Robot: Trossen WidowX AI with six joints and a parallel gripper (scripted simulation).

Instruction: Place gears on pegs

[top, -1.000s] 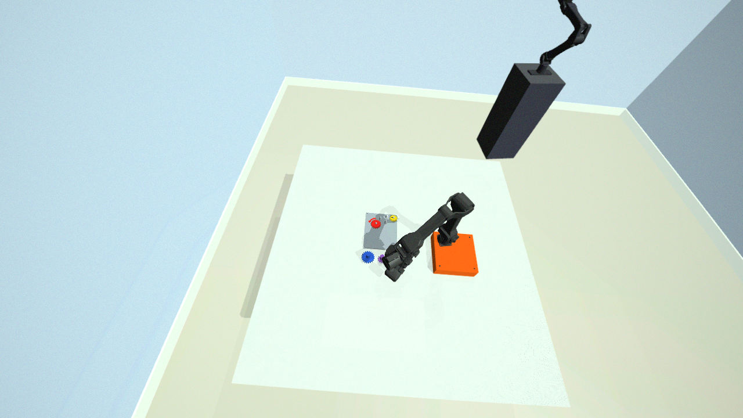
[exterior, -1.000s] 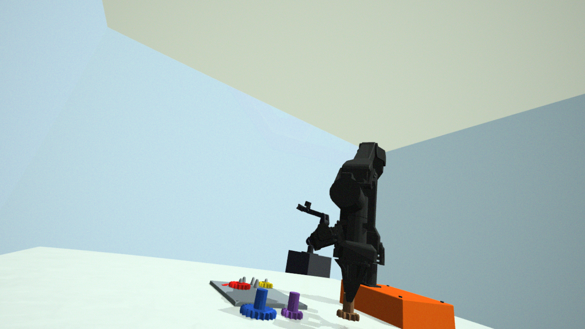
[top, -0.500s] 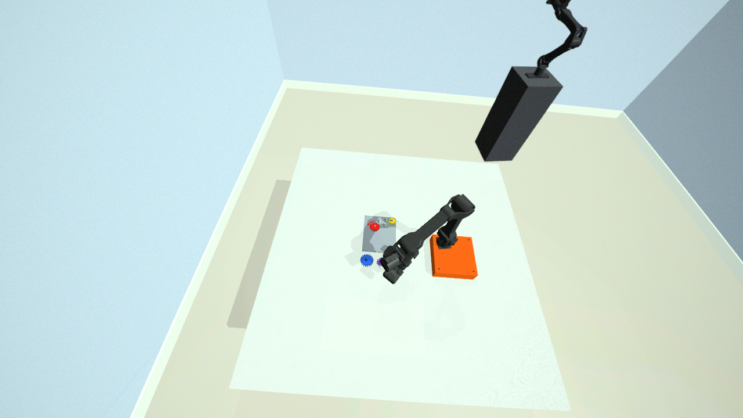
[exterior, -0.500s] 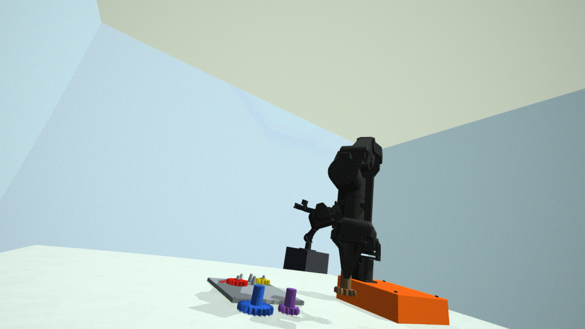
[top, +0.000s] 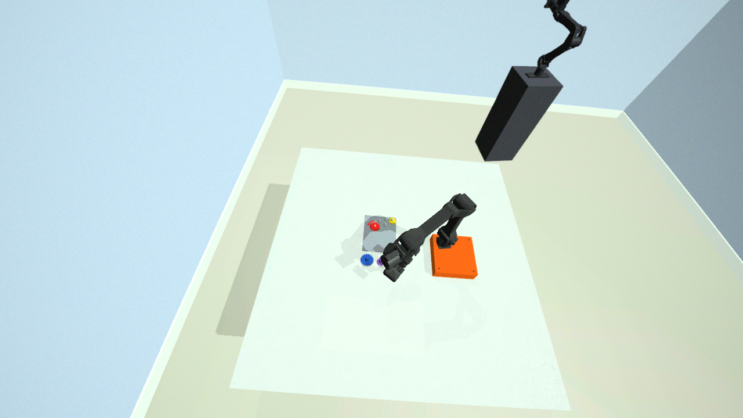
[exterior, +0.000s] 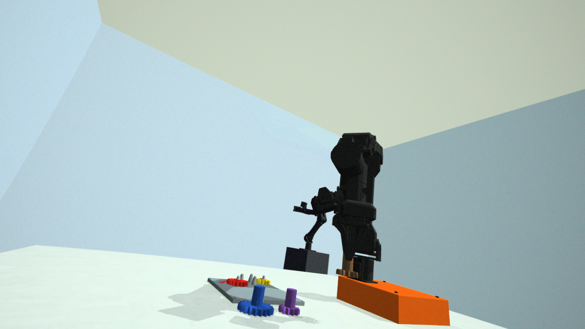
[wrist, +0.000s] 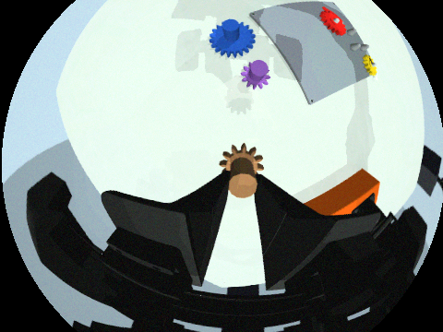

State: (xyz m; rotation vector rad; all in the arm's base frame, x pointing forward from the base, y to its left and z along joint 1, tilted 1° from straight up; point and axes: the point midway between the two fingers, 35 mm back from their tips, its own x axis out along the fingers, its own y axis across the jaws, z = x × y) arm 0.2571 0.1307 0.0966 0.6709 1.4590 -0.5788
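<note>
My gripper (wrist: 243, 177) (exterior: 347, 258) is shut on the handle of the brown gear (wrist: 243, 185) (exterior: 347, 272) and holds it upright above the table, right of the purple gear. The blue gear (top: 366, 259) (exterior: 255, 306) (wrist: 232, 39) and the purple gear (exterior: 289, 309) (wrist: 256, 75) stand on the table by the board's near edge. The grey board (top: 378, 240) (exterior: 263, 300) (wrist: 318, 60) carries the red gear (top: 374, 226) (exterior: 237, 282) (wrist: 333, 21) and the yellow gear (top: 392, 220) (exterior: 263, 282) (wrist: 369, 65). Several bare pegs stand between these two. In the top view the arm hides the brown gear.
The orange base block (top: 453, 257) (exterior: 368, 296) (wrist: 343, 195) is right of the board, with the arm mounted on it. A dark pedestal (top: 519, 111) (exterior: 305, 260) with a second arm stands beyond the white table top (top: 312, 208).
</note>
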